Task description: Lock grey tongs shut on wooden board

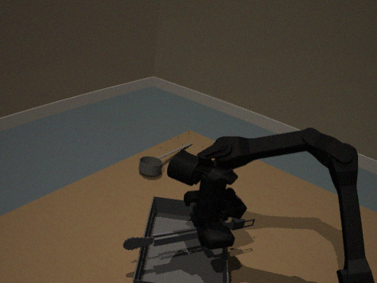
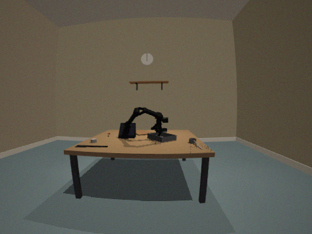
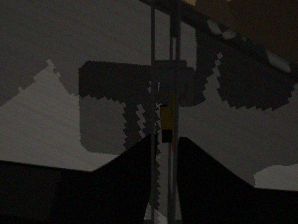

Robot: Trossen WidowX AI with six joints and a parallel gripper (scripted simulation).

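Observation:
The grey tongs [image 1: 175, 234] [image 3: 153, 40] lie roughly level across the roasting tin [image 1: 171, 203] [image 2: 168, 138] [image 3: 40, 30]. Their scalloped tips overhang the tin's left wall in the top view, and the ringed hinge end sticks out past the right wall. The two arms are close together and nearly parallel. A small yellow and black part [image 3: 166, 117] shows between them in the wrist view. My gripper [image 1: 211, 230] [image 2: 159, 133] [image 3: 167, 144] points down over the tin, shut on both arms of the tongs. It hides their middle in the top view. I cannot make out a separate wooden board.
A grey saucepan [image 1: 150, 167] [image 2: 192, 140] stands beyond the tin, with small dark specks near its handle. In the exterior view the table [image 2: 138, 152] also bears a dark blue upright block [image 2: 131, 131], a small white cylinder [image 2: 93, 140] and a long dark bar [image 2: 92, 146].

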